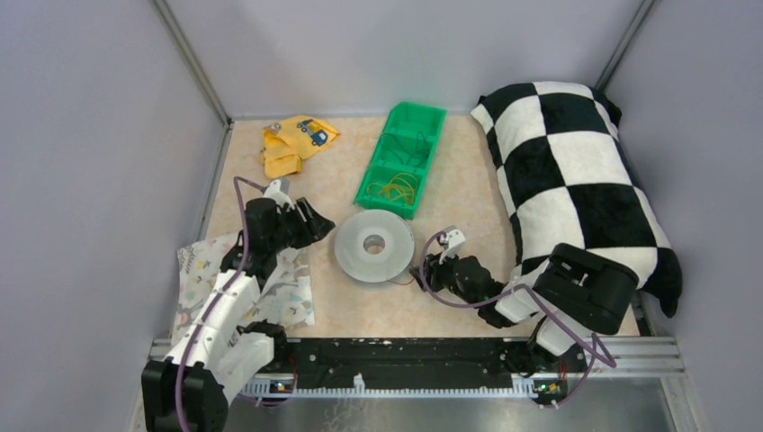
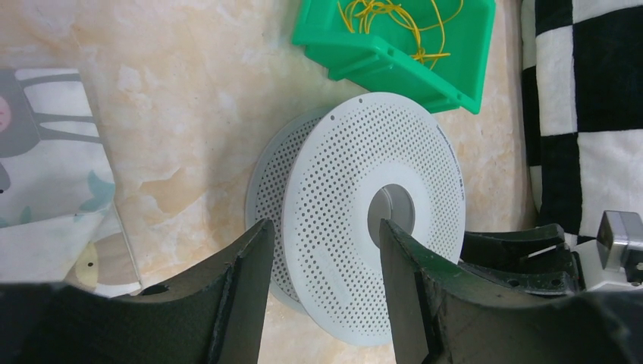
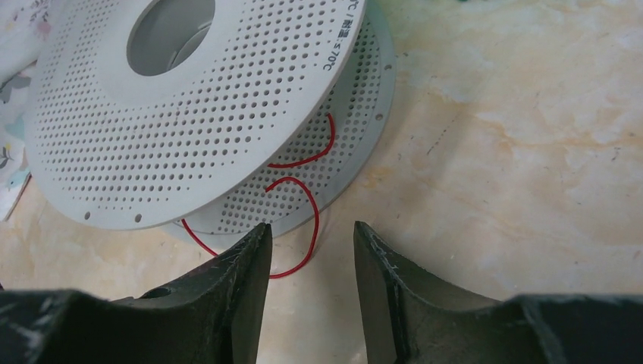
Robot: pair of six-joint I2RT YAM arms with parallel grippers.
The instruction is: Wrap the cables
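Note:
A white perforated spool [image 1: 374, 246] lies flat in the middle of the table. It also shows in the left wrist view [image 2: 364, 216] and the right wrist view [image 3: 189, 114]. A thin red cable [image 3: 303, 220] loops out from between its discs onto the table. My left gripper [image 1: 317, 225] is open at the spool's left edge, raised well above the table. My right gripper [image 1: 426, 273] is open and empty, low by the spool's right side. Its fingertips [image 3: 307, 227] stand just over the red cable loop, not closed on it.
A green bin [image 1: 402, 157] with yellow cables [image 1: 396, 189] stands behind the spool. A black-and-white checked pillow [image 1: 576, 180] fills the right side. A yellow cloth [image 1: 295, 144] lies at the back left. A patterned cloth [image 1: 243, 288] lies under the left arm.

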